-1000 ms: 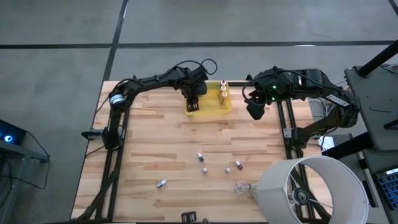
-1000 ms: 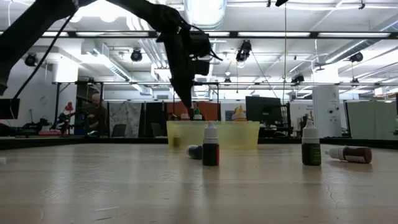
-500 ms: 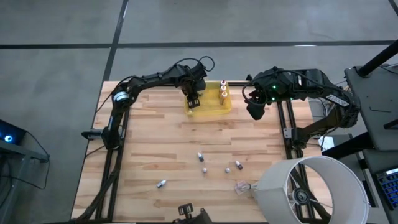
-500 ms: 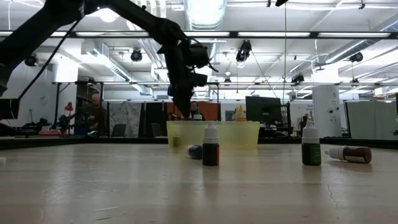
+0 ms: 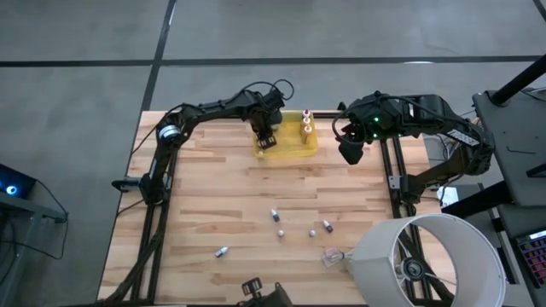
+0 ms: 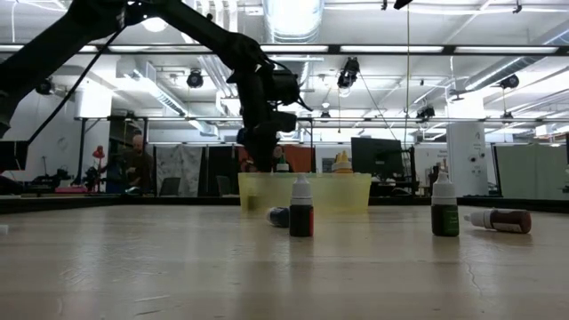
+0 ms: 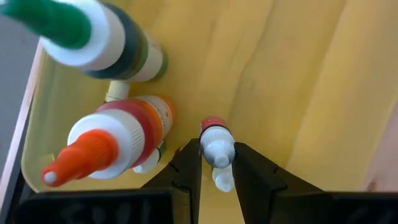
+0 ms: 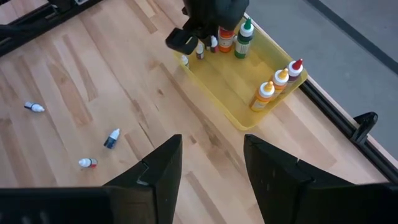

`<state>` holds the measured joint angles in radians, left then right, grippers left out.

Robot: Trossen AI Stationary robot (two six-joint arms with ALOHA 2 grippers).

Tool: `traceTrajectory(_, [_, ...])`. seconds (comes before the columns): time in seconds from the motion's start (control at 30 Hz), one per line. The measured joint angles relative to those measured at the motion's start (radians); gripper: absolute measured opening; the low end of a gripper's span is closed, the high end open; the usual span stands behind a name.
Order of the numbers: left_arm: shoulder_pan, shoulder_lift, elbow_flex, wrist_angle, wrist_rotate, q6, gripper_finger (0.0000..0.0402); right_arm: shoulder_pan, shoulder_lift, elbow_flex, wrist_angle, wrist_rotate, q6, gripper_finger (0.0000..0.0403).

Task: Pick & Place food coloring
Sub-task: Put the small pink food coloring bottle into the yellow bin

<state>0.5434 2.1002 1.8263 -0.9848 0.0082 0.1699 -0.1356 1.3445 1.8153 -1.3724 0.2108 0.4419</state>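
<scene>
From above, you see the left gripper [image 5: 266,136] reaching into the yellow tray [image 5: 294,152] at the table's far side, while the right gripper [image 5: 350,150] waits just beside the tray's right end. Five small bottles [image 5: 276,214] lie scattered on the near half of the table.

At table height, the left arm hangs over the tray's [image 6: 356,191] left end — two bottles [image 6: 301,210] stand upright in front, two lie on their sides.

From your left wrist, the fingers [image 7: 186,171] are clamped on a tiny white-capped bottle [image 7: 217,144] inside the tray, near an orange-capped [image 7: 112,149] and a green-capped bottle [image 7: 99,40].

From your right wrist, the fingers [image 8: 163,165] stand apart, holding nothing.
</scene>
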Motion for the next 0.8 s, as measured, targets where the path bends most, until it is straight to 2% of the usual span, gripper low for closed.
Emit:
traceTrajectory(0.13, [0.000,0.000,0.000,0.000,0.000,-0.068,0.0058,0.000,0.000,0.000,0.000,0.000,-0.001,0.0164])
traceTrajectory(0.8, [0.001,0.000,-0.009,-0.001,0.001,-0.117,0.0058,0.000,0.000,0.000,0.001,-0.001,-0.008,0.0164])
